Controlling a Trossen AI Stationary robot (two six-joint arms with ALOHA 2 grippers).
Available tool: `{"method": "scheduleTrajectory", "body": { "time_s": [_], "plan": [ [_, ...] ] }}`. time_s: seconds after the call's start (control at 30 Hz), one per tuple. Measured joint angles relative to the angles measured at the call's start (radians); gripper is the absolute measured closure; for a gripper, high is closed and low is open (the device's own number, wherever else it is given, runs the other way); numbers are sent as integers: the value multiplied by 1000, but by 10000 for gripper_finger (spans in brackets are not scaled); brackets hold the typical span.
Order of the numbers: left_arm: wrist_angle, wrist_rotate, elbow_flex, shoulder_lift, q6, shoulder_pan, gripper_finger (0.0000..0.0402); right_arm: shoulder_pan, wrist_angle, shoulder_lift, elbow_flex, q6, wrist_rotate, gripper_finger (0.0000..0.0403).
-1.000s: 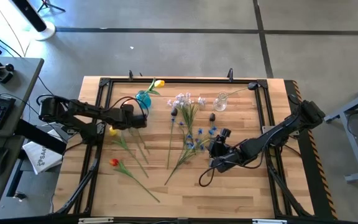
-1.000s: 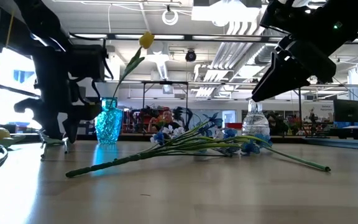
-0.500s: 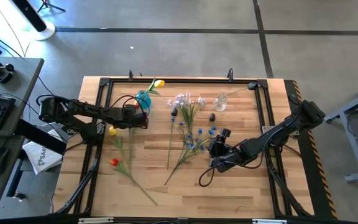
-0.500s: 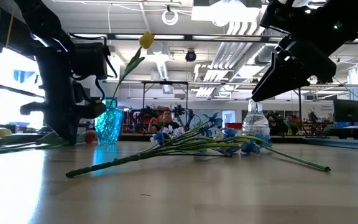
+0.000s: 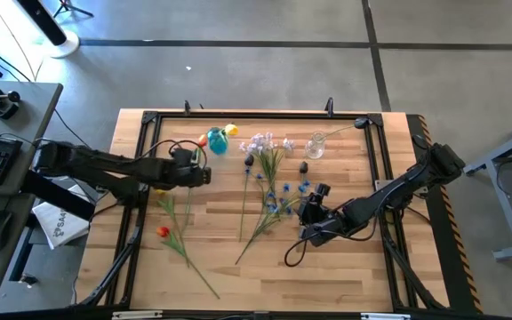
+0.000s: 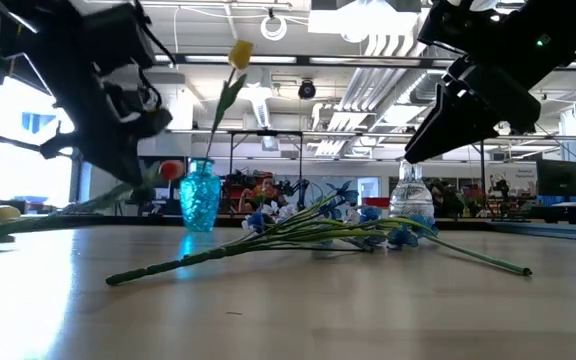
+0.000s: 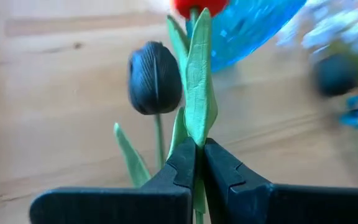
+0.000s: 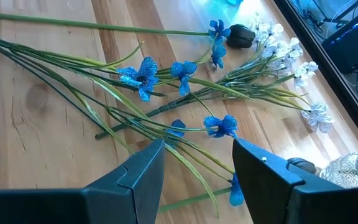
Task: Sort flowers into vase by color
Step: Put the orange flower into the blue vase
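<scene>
— Where's the left gripper (image 7: 199, 163)?
— At the blue vase (image 5: 217, 143), nine o'clock side, fingers pinched on a red flower (image 5: 203, 140) by its stem.
— And the right gripper (image 8: 196, 163)?
— Fingers spread, hovering over the blue flowers (image 8: 166, 78) mid-table.

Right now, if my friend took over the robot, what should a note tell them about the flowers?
Left gripper: shut on a red tulip, lifted beside the blue vase.
Right gripper: open, above the blue flowers.
Done: a yellow tulip stands in the blue vase.
Left: another red tulip, a yellow one, the white sprays and the blue flowers lie on the table. The clear vase seems to hold just one stem.
</scene>
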Motion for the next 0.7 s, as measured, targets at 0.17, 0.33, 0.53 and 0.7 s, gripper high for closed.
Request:
{"method": "scheduleTrajectory", "body": {
  "time_s": [0.17,0.33,0.53,0.7],
  "plan": [
    [-18,-53,0,-104,0,-37,400,0,12,0,0,1,-1,217],
    [-46,-129,0,-166,1,-58,400,0,14,0,0,0,-4,217],
    [-36,-318,0,-224,57,-100,400,0,14,0,0,0,-4,217],
    [-44,-315,1,-232,7,-134,400,0,15,0,0,0,-4,217]
  ]
}}
